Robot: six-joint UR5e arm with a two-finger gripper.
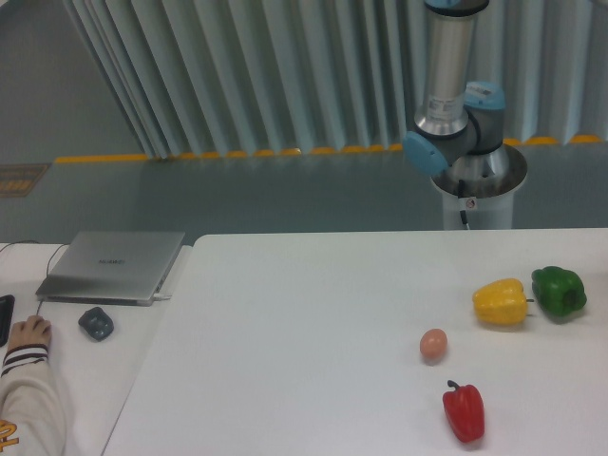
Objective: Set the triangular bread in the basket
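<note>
The triangular bread is out of view, and so is the basket. Only the robot arm's base and lower links (454, 114) show, standing behind the far right edge of the white table (313, 323). The arm runs up past the top of the picture, so the gripper itself is not in view.
A yellow pepper (501, 302) and a green pepper (559, 291) lie side by side at the right. A small brown egg (433, 345) and a red pepper (464, 410) lie nearer the front. On the left are a closed laptop (112, 266), a dark mouse-like object (95, 323) and a person's hand (27, 334).
</note>
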